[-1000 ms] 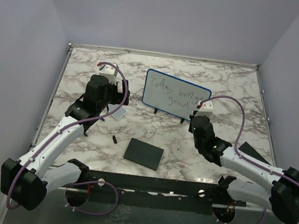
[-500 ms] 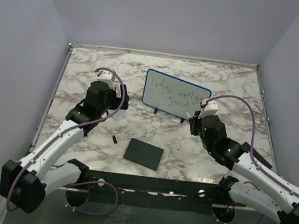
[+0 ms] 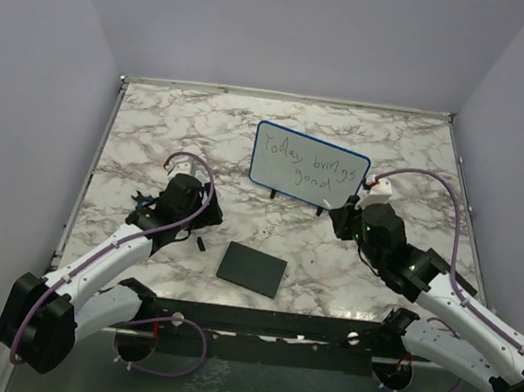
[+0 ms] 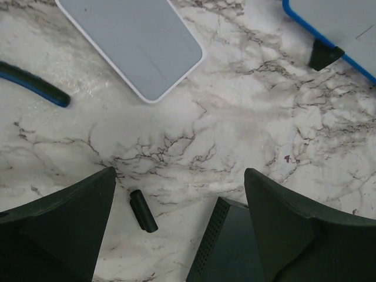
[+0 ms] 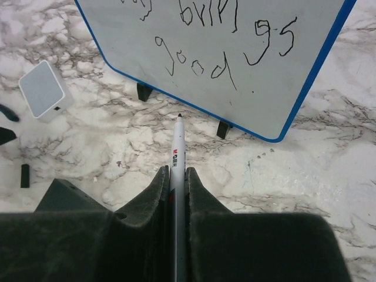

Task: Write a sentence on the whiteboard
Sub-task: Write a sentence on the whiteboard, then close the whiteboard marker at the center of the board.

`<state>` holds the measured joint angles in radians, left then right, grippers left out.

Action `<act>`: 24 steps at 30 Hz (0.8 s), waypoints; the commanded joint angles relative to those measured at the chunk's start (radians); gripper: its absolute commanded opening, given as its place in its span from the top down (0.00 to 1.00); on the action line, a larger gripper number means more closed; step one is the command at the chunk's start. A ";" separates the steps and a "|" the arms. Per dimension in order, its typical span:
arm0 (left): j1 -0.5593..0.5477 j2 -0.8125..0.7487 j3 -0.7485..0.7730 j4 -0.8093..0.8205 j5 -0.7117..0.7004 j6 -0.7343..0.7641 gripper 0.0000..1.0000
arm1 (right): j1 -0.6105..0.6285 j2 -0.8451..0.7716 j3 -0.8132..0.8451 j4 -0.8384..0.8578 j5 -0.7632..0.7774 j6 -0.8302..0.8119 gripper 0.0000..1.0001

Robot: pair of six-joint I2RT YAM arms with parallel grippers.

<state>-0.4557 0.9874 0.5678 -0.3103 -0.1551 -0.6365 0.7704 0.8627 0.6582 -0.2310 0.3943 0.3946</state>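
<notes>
I'm working in a robotics test cell, a lab booth rather than any lived-in room: plain lavender walls (image 3: 292,28) box in a marble-patterned surface (image 3: 155,135) on three sides. The left arm (image 3: 101,262) and the right arm (image 3: 468,312), both white and black, are bolted to a black rail (image 3: 275,324) at the near edge. Purple cables (image 3: 183,157) loop along them.

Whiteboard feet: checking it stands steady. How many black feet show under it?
2. One foot sits under the whiteboard below "good", the other foot near its lower right corner, right wrist view. None looks hidden.
</notes>
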 commanded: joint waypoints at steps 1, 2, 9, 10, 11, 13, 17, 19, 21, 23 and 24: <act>-0.026 0.006 -0.031 -0.081 -0.045 -0.129 0.11 | -0.003 -0.059 -0.035 -0.006 -0.066 0.052 0.99; -0.033 0.009 -0.040 -0.083 -0.040 -0.144 0.13 | -0.005 -0.070 -0.041 -0.010 -0.071 0.053 0.99; -0.052 0.025 -0.106 -0.085 -0.016 -0.217 0.19 | -0.004 -0.131 -0.047 -0.030 -0.054 0.015 0.99; -0.052 0.030 -0.111 -0.089 -0.017 -0.217 0.21 | -0.003 -0.136 -0.045 -0.028 -0.056 0.009 1.00; -0.052 0.034 -0.112 -0.092 -0.016 -0.219 0.24 | -0.003 -0.137 -0.045 -0.025 -0.056 0.004 1.00; -0.053 0.046 -0.112 -0.093 -0.009 -0.221 0.32 | -0.003 -0.136 -0.045 -0.019 -0.057 -0.006 1.00; -0.054 0.066 -0.117 -0.097 0.007 -0.222 0.42 | -0.003 -0.120 -0.046 -0.011 -0.063 -0.014 1.00; -0.054 0.069 -0.126 -0.102 0.012 -0.222 0.50 | -0.004 -0.114 -0.048 -0.011 -0.071 -0.013 1.00; -0.054 0.069 -0.133 -0.103 0.019 -0.224 0.54 | -0.003 -0.111 -0.054 -0.005 -0.077 -0.010 1.00; -0.055 0.070 -0.135 -0.104 0.024 -0.224 0.57 | -0.003 -0.113 -0.060 0.000 -0.082 -0.005 1.00; -0.056 0.072 -0.134 -0.105 0.025 -0.222 0.58 | -0.003 -0.111 -0.063 0.001 -0.083 -0.003 1.00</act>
<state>-0.5064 1.0527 0.4465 -0.3996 -0.1585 -0.8505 0.7704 0.7490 0.6178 -0.2333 0.3416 0.3950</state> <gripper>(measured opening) 0.439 0.112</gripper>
